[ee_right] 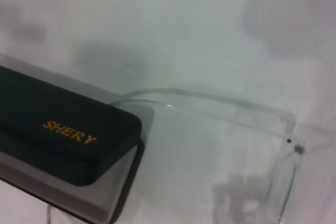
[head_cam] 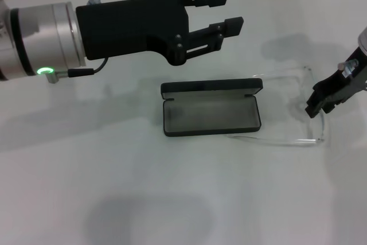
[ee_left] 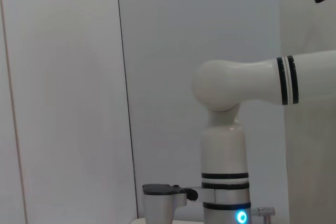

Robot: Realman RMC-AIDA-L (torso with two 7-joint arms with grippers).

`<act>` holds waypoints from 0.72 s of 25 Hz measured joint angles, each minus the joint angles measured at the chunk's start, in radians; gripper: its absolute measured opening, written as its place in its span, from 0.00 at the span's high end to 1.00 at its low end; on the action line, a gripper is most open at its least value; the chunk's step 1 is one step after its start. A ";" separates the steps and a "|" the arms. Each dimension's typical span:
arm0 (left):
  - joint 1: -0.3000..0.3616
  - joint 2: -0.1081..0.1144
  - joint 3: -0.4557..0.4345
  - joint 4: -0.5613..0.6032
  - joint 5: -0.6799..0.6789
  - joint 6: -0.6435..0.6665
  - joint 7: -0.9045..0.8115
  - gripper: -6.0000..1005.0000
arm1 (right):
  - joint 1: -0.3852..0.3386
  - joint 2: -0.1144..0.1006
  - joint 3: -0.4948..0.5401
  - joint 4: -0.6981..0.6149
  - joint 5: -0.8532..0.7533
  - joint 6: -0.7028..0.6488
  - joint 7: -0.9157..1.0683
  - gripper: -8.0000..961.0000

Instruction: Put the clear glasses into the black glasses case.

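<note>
Our right end effector point(head_cam: 319, 107), grip state unclear, reaches the clear glasses point(head_cam: 312, 120) beside the open black glasses case point(head_cam: 211, 109); our left end effector point(head_cam: 221, 11) hovers, fingers spread, above.

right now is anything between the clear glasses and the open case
Nothing visible. The clear glasses lie on the table beside the black glasses case, whose lid stands open with the grey tray bare. The right end effector is at the glasses; the left end effector hovers behind the case.
</note>
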 joint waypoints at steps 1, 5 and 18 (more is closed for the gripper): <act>-0.001 0.000 -0.002 0.000 0.000 0.000 0.000 0.53 | -0.005 -0.001 0.001 -0.005 0.001 0.000 0.000 0.64; -0.004 0.000 -0.007 0.000 0.000 0.000 0.000 0.53 | -0.023 -0.003 0.002 -0.034 0.005 -0.002 -0.002 0.66; 0.000 0.000 -0.009 -0.001 0.000 0.000 -0.003 0.53 | -0.069 -0.003 -0.003 -0.106 0.007 -0.020 -0.025 0.85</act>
